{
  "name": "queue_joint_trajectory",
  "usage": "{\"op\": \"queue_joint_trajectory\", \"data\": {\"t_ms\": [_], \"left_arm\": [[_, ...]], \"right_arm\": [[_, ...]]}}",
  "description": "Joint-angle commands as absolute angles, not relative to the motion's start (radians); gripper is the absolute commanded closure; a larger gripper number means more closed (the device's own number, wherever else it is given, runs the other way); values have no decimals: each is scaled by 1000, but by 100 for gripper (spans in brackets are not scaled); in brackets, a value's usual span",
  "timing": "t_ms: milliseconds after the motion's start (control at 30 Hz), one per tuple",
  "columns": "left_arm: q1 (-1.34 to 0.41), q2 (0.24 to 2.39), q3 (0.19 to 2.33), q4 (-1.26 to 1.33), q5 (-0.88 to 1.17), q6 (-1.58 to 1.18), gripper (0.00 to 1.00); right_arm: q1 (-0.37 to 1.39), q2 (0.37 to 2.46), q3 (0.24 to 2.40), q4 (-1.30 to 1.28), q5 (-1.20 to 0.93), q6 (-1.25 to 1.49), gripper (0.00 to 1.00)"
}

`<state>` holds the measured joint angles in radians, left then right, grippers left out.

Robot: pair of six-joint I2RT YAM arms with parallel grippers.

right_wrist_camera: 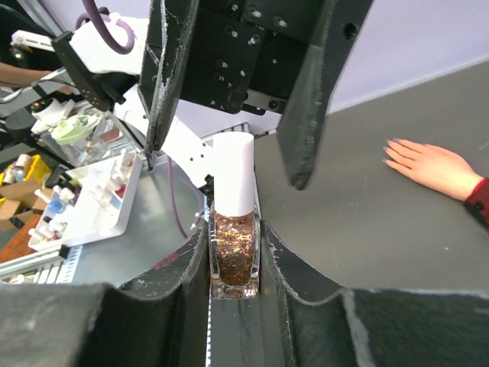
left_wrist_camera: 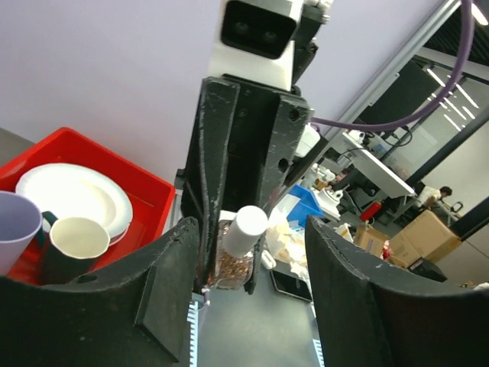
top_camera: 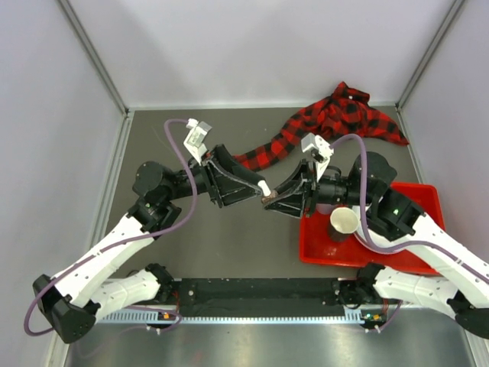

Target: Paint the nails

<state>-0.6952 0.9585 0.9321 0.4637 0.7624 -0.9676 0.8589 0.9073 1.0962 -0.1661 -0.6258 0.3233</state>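
My right gripper is shut on a small glass bottle of copper glitter polish with a white cap, held above the table's middle. My left gripper is open and faces it, with one jaw on either side of the white cap and not touching it. The pale mannequin hand lies flat on the grey table beyond, its nails small but visible. Its red-and-black plaid sleeve runs to the back right. In the top view the hand itself is hidden behind the left gripper.
A red tray stands at the right, under the right arm. It holds a white plate, a dark mug and a lilac cup. A black rail runs along the near edge.
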Motion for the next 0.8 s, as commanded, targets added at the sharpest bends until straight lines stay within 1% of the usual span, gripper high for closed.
{"op": "queue_joint_trajectory", "data": {"t_ms": [0, 33, 67, 167, 200, 367, 400, 433, 467, 500, 567, 600, 633, 667, 700, 733, 767], "left_arm": [[-695, 971, 943, 572, 796, -993, 42], [-693, 973, 949, 562, 795, -986, 45], [-693, 982, 962, 555, 793, -980, 51], [-693, 992, 997, 476, 772, -942, 56], [-693, 996, 1008, 453, 770, -928, 62], [-693, 1025, 1057, 396, 778, -876, 77], [-695, 1029, 1065, 385, 779, -871, 81], [-693, 1032, 1074, 364, 766, -849, 95], [-695, 1034, 1101, 332, 743, -829, 100], [-696, 1034, 1118, 237, 667, -778, 100], [-707, 1034, 1175, 133, 541, -726, 100], [-728, 1035, 1199, 12, 347, -689, 100], [-742, 1048, 1238, -52, 256, -677, 100], [-765, 1058, 1259, -98, 176, -666, 100], [-778, 1072, 1284, -201, 73, -663, 100], [-790, 1101, 1329, -236, -96, -663, 100], [-811, 1115, 1347, -264, -182, -670, 100]], "right_arm": [[839, 917, 1134, -61, -669, 373, 100], [839, 920, 1135, -58, -672, 374, 100], [838, 925, 1137, -57, -676, 374, 100], [827, 930, 1135, -48, -683, 376, 100], [825, 933, 1135, -45, -684, 374, 100], [796, 943, 1144, -57, -677, 350, 100], [796, 946, 1150, -75, -645, 330, 100], [795, 951, 1167, -113, -618, 313, 100], [796, 951, 1170, -132, -589, 275, 100], [796, 947, 1173, -143, -518, 252, 100], [801, 946, 1183, -188, -435, 192, 100], [814, 950, 1192, -213, -305, 163, 100], [872, 966, 1216, -260, -223, 96, 100], [914, 977, 1226, -270, -10, 59, 100], [952, 986, 1230, -267, 108, 23, 100], [998, 1014, 1224, -252, 215, -45, 100], [1055, 1031, 1223, -220, 388, -72, 100]]}}
